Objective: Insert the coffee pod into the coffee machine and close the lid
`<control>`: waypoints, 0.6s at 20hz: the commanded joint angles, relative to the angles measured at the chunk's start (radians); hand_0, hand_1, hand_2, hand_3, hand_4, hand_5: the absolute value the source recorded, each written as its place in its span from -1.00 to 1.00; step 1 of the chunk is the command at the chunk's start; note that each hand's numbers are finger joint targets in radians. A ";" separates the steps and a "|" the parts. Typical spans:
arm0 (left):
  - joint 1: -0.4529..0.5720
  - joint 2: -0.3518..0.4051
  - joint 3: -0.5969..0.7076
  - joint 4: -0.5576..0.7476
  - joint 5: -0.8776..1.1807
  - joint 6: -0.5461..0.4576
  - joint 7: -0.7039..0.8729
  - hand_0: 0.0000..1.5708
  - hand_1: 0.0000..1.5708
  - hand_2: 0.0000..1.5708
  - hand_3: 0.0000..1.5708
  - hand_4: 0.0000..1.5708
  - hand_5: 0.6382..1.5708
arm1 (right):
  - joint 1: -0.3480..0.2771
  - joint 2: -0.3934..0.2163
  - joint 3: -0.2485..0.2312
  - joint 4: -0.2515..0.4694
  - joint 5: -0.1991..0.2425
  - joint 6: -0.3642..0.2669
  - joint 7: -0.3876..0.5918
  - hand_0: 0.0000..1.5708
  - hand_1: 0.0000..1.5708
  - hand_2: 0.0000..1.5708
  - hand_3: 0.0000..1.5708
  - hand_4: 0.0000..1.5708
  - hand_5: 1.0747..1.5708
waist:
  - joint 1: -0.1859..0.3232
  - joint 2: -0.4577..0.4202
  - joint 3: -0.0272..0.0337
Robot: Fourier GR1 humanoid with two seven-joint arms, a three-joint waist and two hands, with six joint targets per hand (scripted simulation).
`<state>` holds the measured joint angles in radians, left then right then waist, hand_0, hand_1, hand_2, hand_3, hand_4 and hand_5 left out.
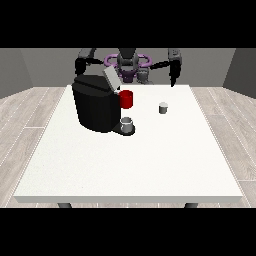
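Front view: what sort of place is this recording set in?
Probably a bare indoor test room, not a furnished kitchen. A large white table stands on a wood-plank floor before plain grey walls, and it carries only a black coffee machine, a coffee pod and cups.

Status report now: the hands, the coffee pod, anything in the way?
Both hands raised at far edge, holding nothing. Coffee pod alone on table. Coffee machine lid up. Nothing between.
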<state>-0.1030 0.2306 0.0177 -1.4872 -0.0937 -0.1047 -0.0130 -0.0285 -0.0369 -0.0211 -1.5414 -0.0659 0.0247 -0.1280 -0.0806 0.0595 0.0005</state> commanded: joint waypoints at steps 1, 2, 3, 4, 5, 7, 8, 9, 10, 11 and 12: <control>-0.101 0.090 0.055 0.092 0.013 -0.083 0.025 -1.00 -1.00 -1.00 -1.00 -1.00 1.00 | -0.061 0.011 -0.016 0.007 -0.001 -0.026 -0.011 -1.00 -1.00 -1.00 -1.00 -0.57 1.00 | -0.004 0.036 -0.0005; -0.096 0.135 0.057 0.141 -0.097 -0.006 -0.026 -1.00 -1.00 -1.00 -1.00 -1.00 1.00 | -0.014 0.005 0.043 -0.058 -0.006 0.038 -0.007 -1.00 -1.00 -1.00 -1.00 -0.54 1.00 | -0.105 0.067 -0.0011; -0.076 0.142 0.072 0.212 -0.094 -0.020 -0.130 -1.00 -1.00 -1.00 -1.00 -1.00 1.00 | -0.029 -0.002 0.050 -0.082 0.018 0.026 -0.015 -1.00 -1.00 -1.00 -1.00 -0.54 1.00 | -0.099 0.107 -0.0019; -0.108 0.113 0.029 0.190 -0.130 0.004 -0.019 -1.00 -1.00 -1.00 -1.00 -1.00 1.00 | -0.002 0.024 0.069 -0.050 0.047 -0.001 -0.026 -1.00 -1.00 -1.00 -1.00 -0.53 1.00 | -0.085 0.061 -0.0007; -0.119 0.148 0.051 0.231 -0.130 -0.018 -0.043 -1.00 -1.00 -1.00 -1.00 -1.00 1.00 | 0.002 0.016 0.065 -0.066 0.039 0.006 -0.020 -1.00 -1.00 -1.00 -1.00 -0.56 1.00 | -0.097 0.070 -0.0008; -0.155 0.144 0.036 0.281 -0.183 0.019 -0.101 -1.00 -1.00 -1.00 -1.00 -1.00 1.00 | -0.084 0.006 0.019 -0.045 0.014 0.001 -0.024 -1.00 -1.00 -1.00 -1.00 -0.62 1.00 | -0.082 0.138 -0.0008; -0.208 0.187 0.080 0.319 -0.186 0.032 -0.062 -1.00 -1.00 -1.00 -1.00 -1.00 1.00 | -0.086 -0.007 0.037 -0.090 -0.006 0.038 0.006 -1.00 -1.00 -1.00 -1.00 -0.70 1.00 | -0.142 0.158 -0.0011; -0.206 0.176 0.054 0.363 -0.206 0.020 -0.105 -1.00 -1.00 -1.00 -1.00 -1.00 1.00 | -0.075 0.029 0.074 -0.094 0.044 -0.009 -0.003 -1.00 -1.00 -1.00 -1.00 -0.63 1.00 | -0.122 0.150 -0.0012; -0.198 0.193 0.045 0.370 -0.245 0.043 -0.108 -1.00 -1.00 -1.00 -1.00 -1.00 1.00 | -0.066 0.032 0.064 -0.084 0.031 -0.006 -0.014 -1.00 -1.00 -1.00 -1.00 -0.48 1.00 | -0.123 0.159 -0.0010; -0.211 0.193 0.045 0.389 -0.255 0.047 -0.090 -1.00 -1.00 -1.00 -1.00 -1.00 1.00 | -0.050 0.009 0.054 -0.062 0.022 0.026 -0.037 -1.00 -1.00 -1.00 -1.00 -0.51 1.00 | -0.127 0.162 -0.0007; -0.238 0.254 0.076 0.429 -0.229 -0.015 -0.151 -1.00 -1.00 -1.00 -1.00 -1.00 1.00 | -0.083 -0.001 0.031 -0.070 0.014 0.023 -0.045 -1.00 -1.00 -1.00 -1.00 -0.49 1.00 | -0.116 0.191 -0.0009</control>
<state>-0.2854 0.4109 0.0706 -1.1572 -0.2906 -0.0895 -0.1075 -0.0870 -0.0259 0.0244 -1.6100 -0.0462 0.0370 -0.1494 -0.1897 0.2016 -0.0005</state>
